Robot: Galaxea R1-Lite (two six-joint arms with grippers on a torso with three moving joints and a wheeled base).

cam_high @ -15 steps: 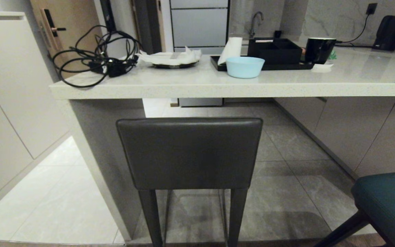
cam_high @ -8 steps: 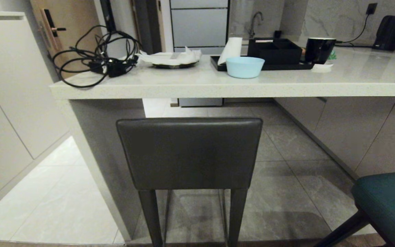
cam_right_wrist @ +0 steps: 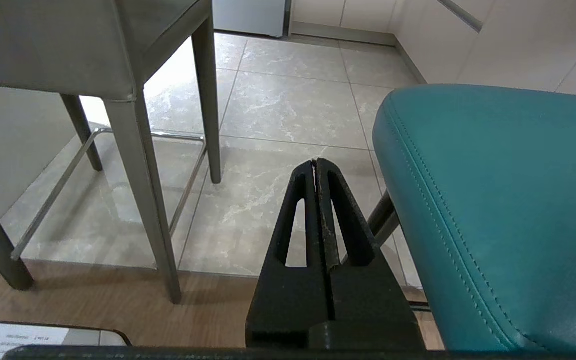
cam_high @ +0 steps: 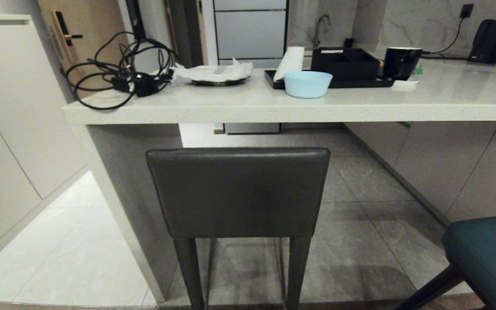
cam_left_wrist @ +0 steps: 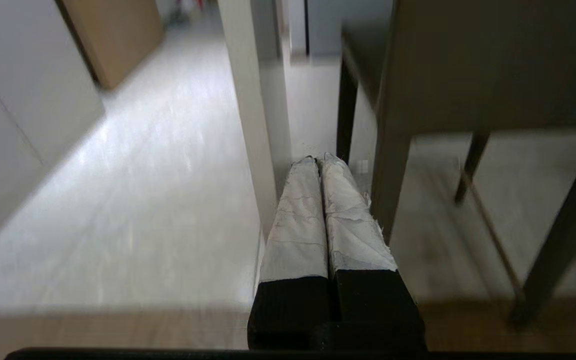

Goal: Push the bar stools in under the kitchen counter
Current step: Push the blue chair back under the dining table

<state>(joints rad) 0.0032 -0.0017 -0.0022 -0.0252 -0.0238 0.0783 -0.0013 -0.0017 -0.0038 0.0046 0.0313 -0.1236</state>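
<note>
Your left gripper has its taped fingers pressed together on nothing, low beside the dark grey stool, whose back stands just under the kitchen counter edge near the white side panel. Your right gripper is also pinched closed and empty, with the teal stool close on its outer side, clear of the counter. On the countertop sit a cable tangle, a blue bowl and a black tray.

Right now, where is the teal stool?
In the head view the teal stool sits at the lower right, right of the dark grey stool, out in front of the kitchen counter.
</note>
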